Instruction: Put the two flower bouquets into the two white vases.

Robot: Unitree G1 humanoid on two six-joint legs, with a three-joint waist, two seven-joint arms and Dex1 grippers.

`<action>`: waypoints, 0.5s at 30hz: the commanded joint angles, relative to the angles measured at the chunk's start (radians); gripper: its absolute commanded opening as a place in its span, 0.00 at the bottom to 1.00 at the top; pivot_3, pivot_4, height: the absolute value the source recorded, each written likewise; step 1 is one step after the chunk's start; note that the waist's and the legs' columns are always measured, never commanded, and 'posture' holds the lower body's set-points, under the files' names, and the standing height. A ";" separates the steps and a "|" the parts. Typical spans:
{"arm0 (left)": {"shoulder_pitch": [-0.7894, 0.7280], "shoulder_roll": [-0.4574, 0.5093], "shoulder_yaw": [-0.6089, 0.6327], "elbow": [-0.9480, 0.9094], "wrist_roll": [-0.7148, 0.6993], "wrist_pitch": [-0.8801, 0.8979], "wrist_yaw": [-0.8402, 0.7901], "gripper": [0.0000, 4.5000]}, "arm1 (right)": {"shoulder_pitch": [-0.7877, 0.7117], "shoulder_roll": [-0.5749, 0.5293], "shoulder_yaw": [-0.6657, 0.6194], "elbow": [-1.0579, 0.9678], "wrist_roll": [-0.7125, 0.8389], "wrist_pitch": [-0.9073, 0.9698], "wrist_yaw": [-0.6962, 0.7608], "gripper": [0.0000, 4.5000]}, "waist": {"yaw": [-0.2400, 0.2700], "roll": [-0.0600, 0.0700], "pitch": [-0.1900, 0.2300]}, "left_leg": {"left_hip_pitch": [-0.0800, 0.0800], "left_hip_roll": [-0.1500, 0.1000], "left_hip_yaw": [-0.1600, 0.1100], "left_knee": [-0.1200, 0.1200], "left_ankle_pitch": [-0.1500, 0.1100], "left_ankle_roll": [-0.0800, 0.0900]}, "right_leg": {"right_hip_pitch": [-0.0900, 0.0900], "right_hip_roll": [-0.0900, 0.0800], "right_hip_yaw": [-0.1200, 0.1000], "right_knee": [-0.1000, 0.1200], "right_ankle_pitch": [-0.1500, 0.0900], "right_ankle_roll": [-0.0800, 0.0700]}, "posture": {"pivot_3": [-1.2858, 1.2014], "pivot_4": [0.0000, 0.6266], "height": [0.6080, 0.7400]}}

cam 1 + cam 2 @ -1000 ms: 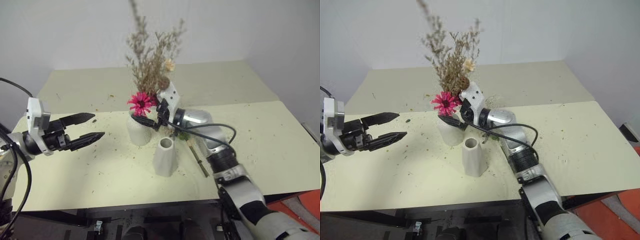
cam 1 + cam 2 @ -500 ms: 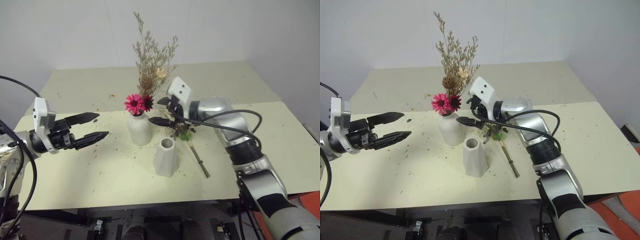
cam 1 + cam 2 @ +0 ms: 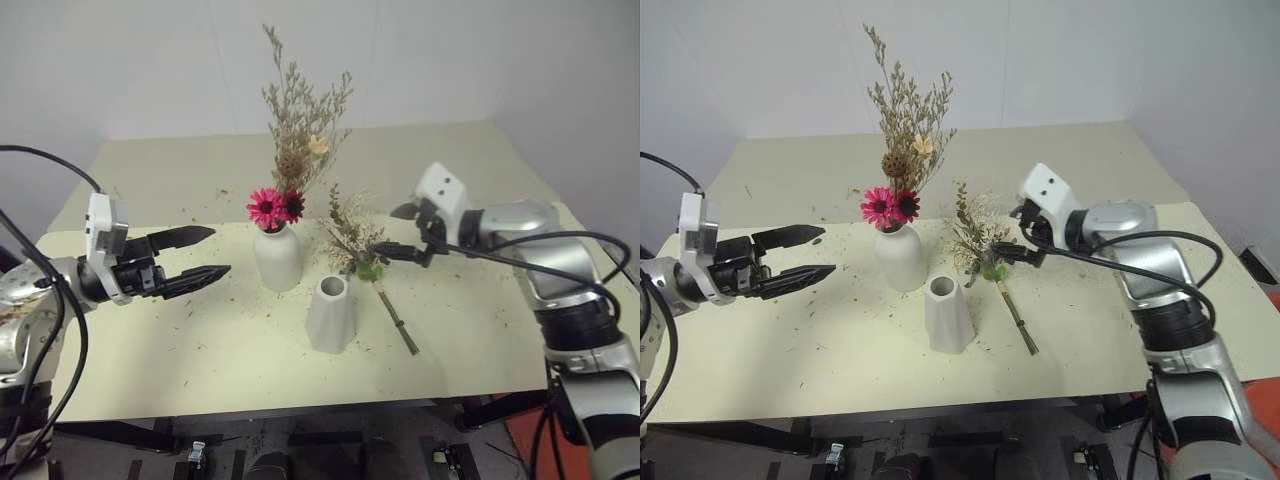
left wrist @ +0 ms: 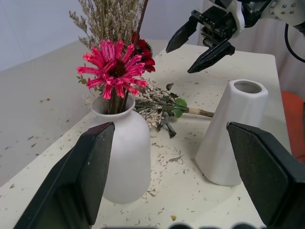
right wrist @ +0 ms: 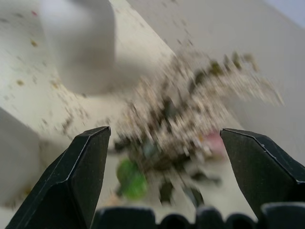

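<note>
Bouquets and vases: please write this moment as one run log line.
slim bouquet: in bottle vase | bushy bouquet: on table | cylinder vase: empty | right claw: open

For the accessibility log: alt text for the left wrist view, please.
A bottle-shaped vase holds magenta daisies; a tapered vase stands empty. A second bouquet lies on the table behind, the open right gripper above it.

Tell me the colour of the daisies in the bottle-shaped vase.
Magenta daisies, clearest in the left wrist view.
</note>
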 commanded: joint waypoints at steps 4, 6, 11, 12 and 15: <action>-0.050 0.032 -0.034 0.011 -0.011 0.017 -0.083 0.91 | 0.106 -0.094 -0.016 -0.171 0.067 0.199 0.015 0.98 | 0.003 0.000 0.000 | 0.000 0.000 0.000 0.001 0.000 0.000 | 0.001 0.000 -0.001 0.000 0.000 0.000 | 0.52 0.24 1.00; -0.065 0.042 -0.044 0.023 -0.005 0.018 -0.105 0.91 | 0.127 -0.100 0.001 -0.197 0.073 0.251 0.003 0.98 | 0.002 0.000 0.000 | 0.000 0.000 0.001 0.001 0.000 0.000 | 0.001 0.000 0.000 -0.001 0.000 0.000 | 0.52 0.24 1.00; -0.102 0.066 -0.063 0.056 0.009 0.013 -0.152 0.91 | 0.089 -0.032 0.017 -0.203 0.131 0.490 -0.055 0.98 | 0.000 0.000 0.000 | 0.001 0.001 0.001 0.002 0.000 0.000 | 0.001 0.001 -0.001 0.000 0.000 0.000 | 0.52 0.24 1.00; -0.106 0.068 -0.065 0.060 0.010 0.013 -0.159 0.91 | 0.077 -0.013 0.021 -0.195 0.140 0.534 -0.070 0.98 | -0.001 0.000 0.000 | 0.001 0.001 0.001 0.002 0.000 0.000 | 0.001 0.001 -0.001 0.000 0.000 0.000 | 0.52 0.24 1.00; -0.109 0.075 -0.063 0.058 0.011 0.018 -0.173 0.91 | 0.066 0.033 0.068 -0.173 0.141 0.588 -0.112 0.98 | 0.000 0.000 0.000 | 0.000 0.000 0.001 0.001 0.000 0.001 | 0.001 0.001 -0.001 0.000 0.000 0.000 | 0.52 0.24 1.00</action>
